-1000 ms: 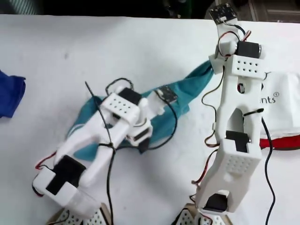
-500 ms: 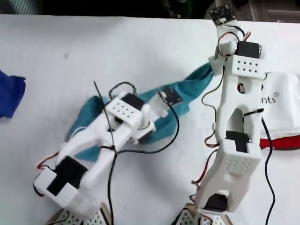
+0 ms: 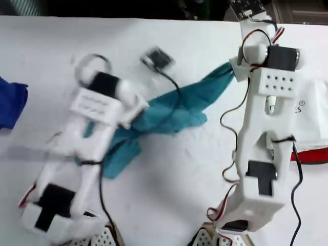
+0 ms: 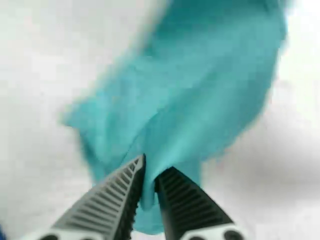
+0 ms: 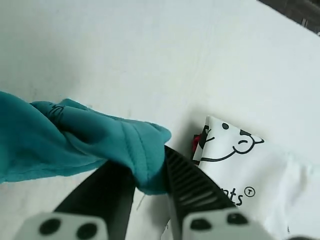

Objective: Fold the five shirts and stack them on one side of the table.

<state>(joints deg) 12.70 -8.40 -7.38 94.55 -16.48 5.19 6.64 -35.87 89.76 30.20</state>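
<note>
A teal shirt (image 3: 174, 110) lies stretched across the middle of the white table (image 3: 169, 46) between my two arms. My left gripper (image 3: 136, 109) is at its left part, shut on a fold of the cloth; in the left wrist view the fingers (image 4: 172, 192) pinch the teal shirt (image 4: 200, 90). My right gripper (image 3: 237, 69) is shut on the shirt's far right corner. In the right wrist view the teal shirt (image 5: 60, 140) bunches between my right gripper (image 5: 150, 172) fingers, just above the table.
A folded white shirt (image 3: 312, 118) with print lies at the right edge, on top of a red one (image 3: 307, 155); the white shirt (image 5: 250, 175) is beside my right gripper. A dark blue shirt (image 3: 10, 102) sits at the left edge.
My left arm has swung left and away from me, dragging the teal shirt with it and pulling it out longer. The right arm shifted slightly, still gripping the corner.
</note>
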